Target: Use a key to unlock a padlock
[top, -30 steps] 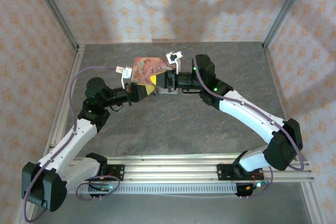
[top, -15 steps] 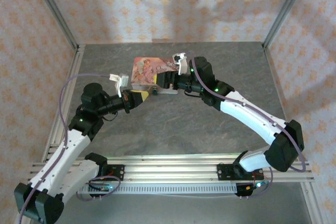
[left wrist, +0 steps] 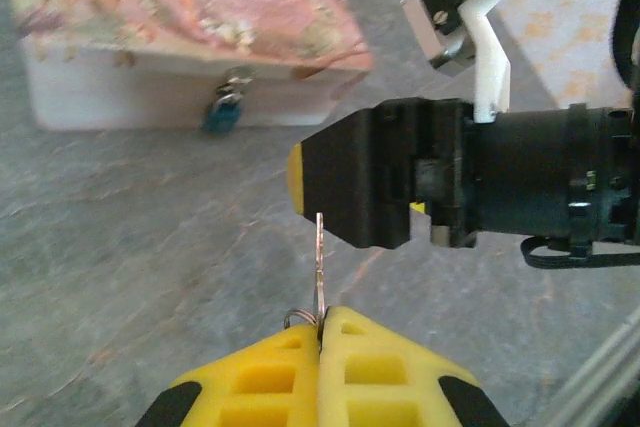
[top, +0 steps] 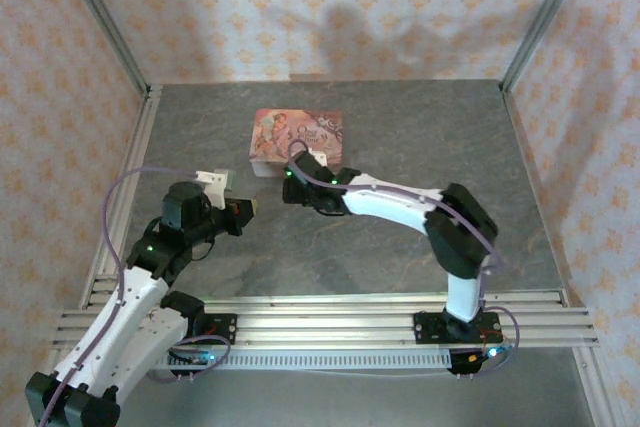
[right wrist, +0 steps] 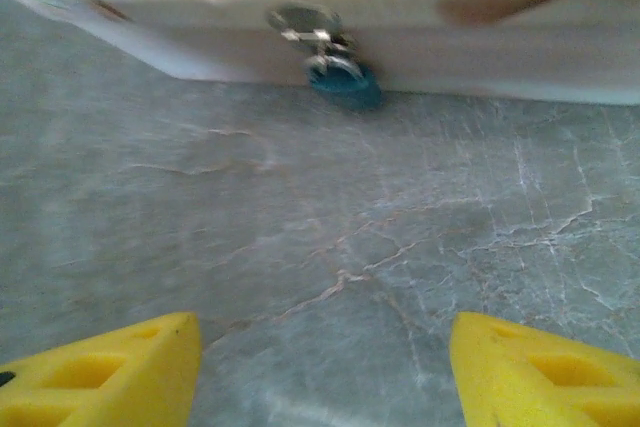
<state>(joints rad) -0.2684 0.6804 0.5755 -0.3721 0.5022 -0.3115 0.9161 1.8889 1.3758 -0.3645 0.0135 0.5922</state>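
A tiny, thin, silvery metal key point(left wrist: 320, 265) is being pinched between the closed yellow fingers of the left tool point(left wrist: 322, 319), with its blade being pointed toward the pink picture-printed rectangular tin point(left wrist: 190, 17). The tiny blue-bodied padlock point(right wrist: 343, 83) is being carried on the tin's front latch, hanging against the pale side wall just above the grey stone-patterned desk point(right wrist: 300, 227). The right tool point(right wrist: 322, 337) is being held wide and empty, facing the padlock from nearby.

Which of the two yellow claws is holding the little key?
The left gripper, pinched shut on the key; the right gripper stands open and empty, facing the padlock.
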